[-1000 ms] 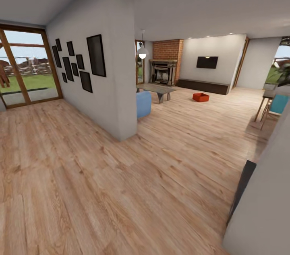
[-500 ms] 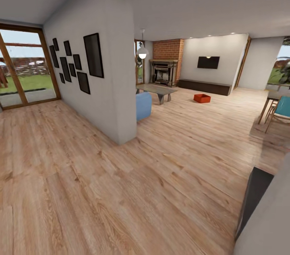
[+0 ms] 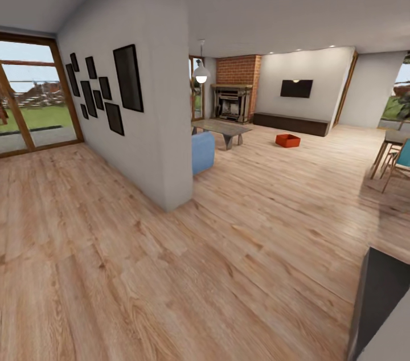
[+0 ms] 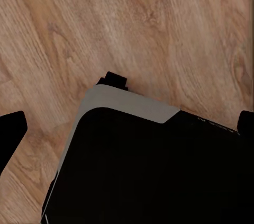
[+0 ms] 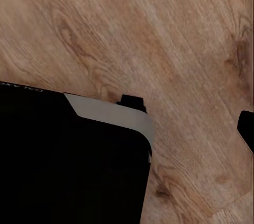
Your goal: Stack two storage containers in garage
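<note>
One red-orange storage container point(image 3: 287, 140) sits on the light wood plank floor point(image 3: 239, 247) far ahead in the living room, between the grey low table point(image 3: 223, 128) and a long dark cabinet. The second container is out of view. In the left wrist view my left gripper point(image 4: 127, 126) hangs open over the planks, a dark fingertip point(image 4: 10, 131) at each side edge and nothing between them. In the right wrist view my right gripper point(image 5: 127, 128) hangs the same way, with one fingertip point(image 5: 246, 128) at the frame's edge.
A white partition wall point(image 3: 165, 122) with black frames stands left of centre, the blue sofa point(image 3: 202, 150) behind its end. The brick fireplace point(image 3: 233, 93) is at the back. Chairs point(image 3: 398, 159) stand at the right, a dark panel point(image 3: 381, 298) at the near right. My black base point(image 4: 148, 171) lies under both wrists.
The whole head view has shifted, so the camera has moved: the partition wall looms larger and the dark panel has slid toward the lower right. The container lies where it was.
</note>
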You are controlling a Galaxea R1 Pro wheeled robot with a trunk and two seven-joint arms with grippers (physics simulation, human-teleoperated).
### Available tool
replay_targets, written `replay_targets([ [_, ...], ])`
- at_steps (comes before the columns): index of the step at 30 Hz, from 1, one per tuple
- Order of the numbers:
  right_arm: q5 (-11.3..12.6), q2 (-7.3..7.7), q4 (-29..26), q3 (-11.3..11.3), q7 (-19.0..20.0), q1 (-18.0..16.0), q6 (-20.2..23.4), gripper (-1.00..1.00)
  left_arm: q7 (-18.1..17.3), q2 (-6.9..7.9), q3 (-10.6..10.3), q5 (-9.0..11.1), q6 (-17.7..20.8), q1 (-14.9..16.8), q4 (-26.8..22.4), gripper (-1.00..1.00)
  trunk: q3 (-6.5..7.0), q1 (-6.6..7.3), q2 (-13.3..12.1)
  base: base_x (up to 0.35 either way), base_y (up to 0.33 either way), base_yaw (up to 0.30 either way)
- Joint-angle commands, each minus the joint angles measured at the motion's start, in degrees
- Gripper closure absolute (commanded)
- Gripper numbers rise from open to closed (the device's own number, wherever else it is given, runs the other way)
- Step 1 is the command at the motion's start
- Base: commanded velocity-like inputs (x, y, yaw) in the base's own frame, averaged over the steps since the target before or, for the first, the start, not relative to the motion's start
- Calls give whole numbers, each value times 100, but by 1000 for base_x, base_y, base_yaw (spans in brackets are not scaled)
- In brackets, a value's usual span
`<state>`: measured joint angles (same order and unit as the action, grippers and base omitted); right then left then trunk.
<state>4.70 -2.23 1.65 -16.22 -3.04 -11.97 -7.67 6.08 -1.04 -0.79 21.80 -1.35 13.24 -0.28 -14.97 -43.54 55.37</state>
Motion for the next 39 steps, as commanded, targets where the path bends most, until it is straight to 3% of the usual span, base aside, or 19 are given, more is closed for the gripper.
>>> replay_targets([
  [1,49,-4,18,-48,-13,-8,-33,-100,16,-2,-10,30,-14,3,1,-100,-7,-4,4,322,0,0],
  [39,49,-6,19,-48,-13,-8,-33,-100,16,-10,-9,60,-15,3,6,-100,-7,-4,4,322,0,0],
])
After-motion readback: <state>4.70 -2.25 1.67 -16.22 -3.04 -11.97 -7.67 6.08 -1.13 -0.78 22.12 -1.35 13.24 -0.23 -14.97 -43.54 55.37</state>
